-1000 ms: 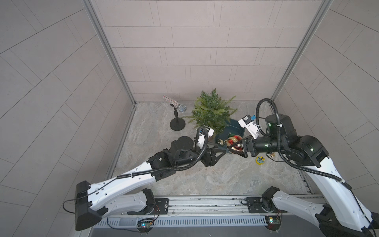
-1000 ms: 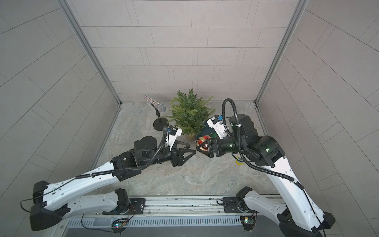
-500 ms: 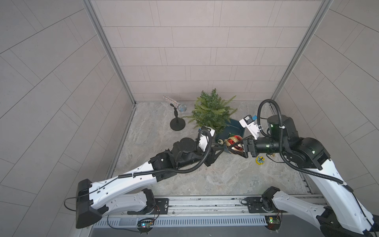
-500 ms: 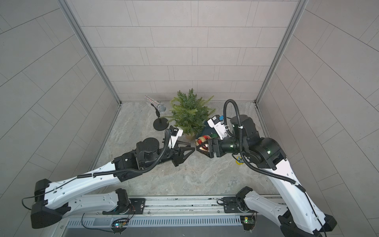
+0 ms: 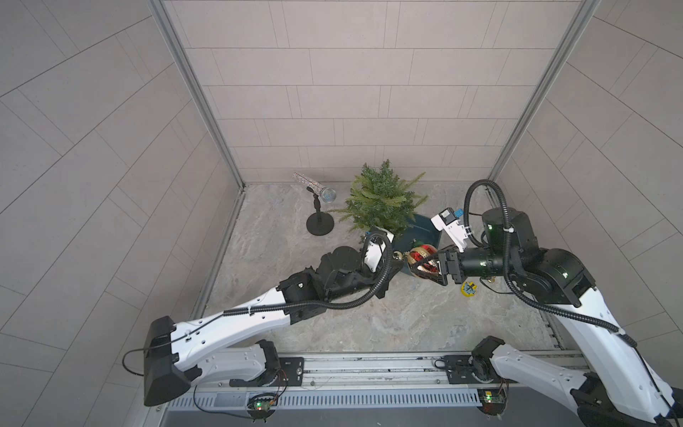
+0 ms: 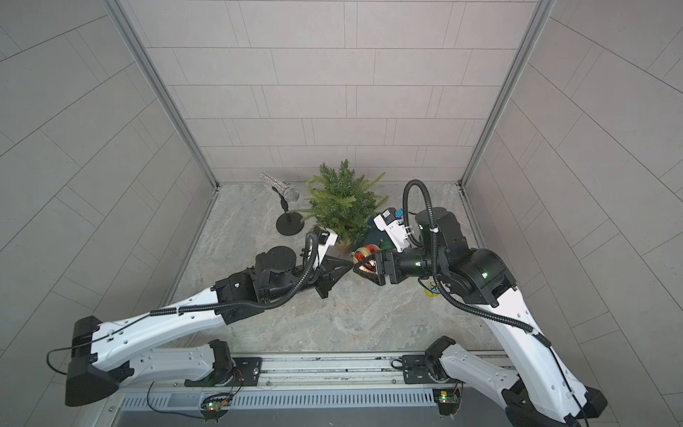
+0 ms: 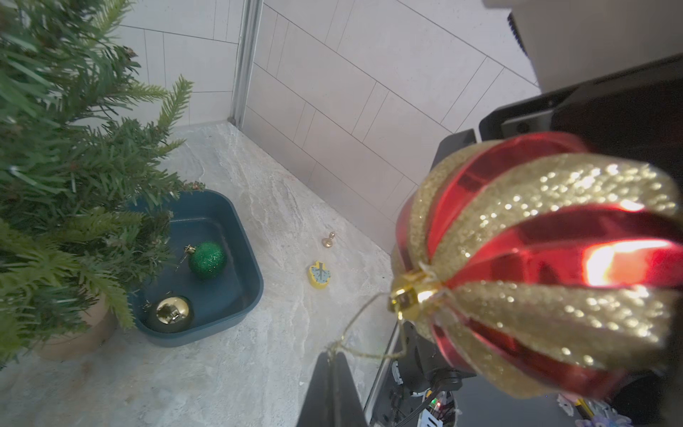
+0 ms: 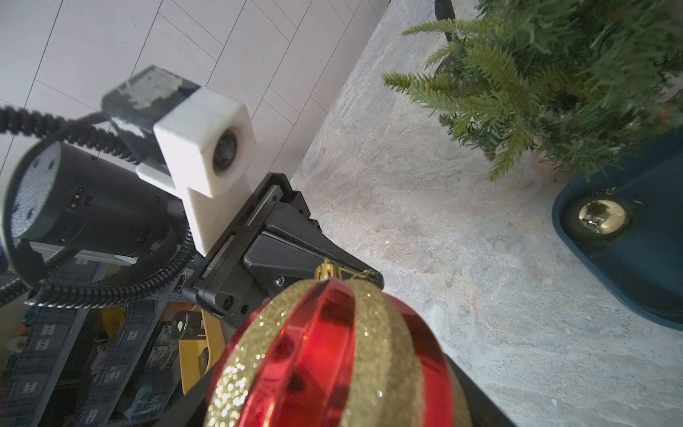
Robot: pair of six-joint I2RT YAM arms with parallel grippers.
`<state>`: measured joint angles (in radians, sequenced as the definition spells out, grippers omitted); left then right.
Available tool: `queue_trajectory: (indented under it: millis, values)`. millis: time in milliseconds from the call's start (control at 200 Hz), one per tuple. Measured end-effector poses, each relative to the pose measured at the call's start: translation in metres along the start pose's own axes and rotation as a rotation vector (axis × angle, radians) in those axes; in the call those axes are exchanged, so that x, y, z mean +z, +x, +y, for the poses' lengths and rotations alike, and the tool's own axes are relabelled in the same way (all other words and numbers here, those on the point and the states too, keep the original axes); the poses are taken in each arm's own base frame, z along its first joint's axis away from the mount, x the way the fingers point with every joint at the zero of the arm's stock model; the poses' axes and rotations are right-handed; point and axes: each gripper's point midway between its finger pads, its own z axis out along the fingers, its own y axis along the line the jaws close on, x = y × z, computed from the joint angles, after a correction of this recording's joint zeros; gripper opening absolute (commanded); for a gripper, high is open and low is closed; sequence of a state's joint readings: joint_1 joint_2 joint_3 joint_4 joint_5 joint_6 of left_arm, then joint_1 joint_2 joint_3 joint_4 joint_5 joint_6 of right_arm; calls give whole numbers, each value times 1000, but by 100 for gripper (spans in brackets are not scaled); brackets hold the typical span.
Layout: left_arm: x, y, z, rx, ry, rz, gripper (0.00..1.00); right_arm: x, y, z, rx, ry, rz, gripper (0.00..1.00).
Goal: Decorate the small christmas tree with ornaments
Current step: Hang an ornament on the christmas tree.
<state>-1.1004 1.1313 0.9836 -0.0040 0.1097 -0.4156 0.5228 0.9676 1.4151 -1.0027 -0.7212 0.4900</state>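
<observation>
— Where does the small christmas tree (image 5: 382,201) stand?

— Upright in its tan pot, toward the back edge of the bench (image 5: 332,314), green needle branches spreading.

— And the baubles?

— The large red-and-gold striped ornament (image 7: 547,258) is off the bench, clamped in the right gripper (image 5: 425,264). Its gold cap faces the left gripper (image 7: 334,356), which pinches its thin gold loop. The green glitter ornament (image 7: 207,260) and the shiny gold ornament (image 7: 173,311) lie apart in the teal tray (image 7: 244,236) just beside the pot, the gold one in the corner nearest it.

Glossy red/glitter-gold bauble (image 7: 536,258), matt plas. tray (image 7: 236,292)
</observation>
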Motion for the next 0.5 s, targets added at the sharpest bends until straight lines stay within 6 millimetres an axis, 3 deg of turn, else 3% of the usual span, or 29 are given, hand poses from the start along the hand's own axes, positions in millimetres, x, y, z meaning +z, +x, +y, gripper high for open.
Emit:
queue_trajectory:
  millis: [500]
  values:
    - [-23, -19, -10, 0, 30, -63, 0, -5, -6, -7, 11, 24, -33, 69]
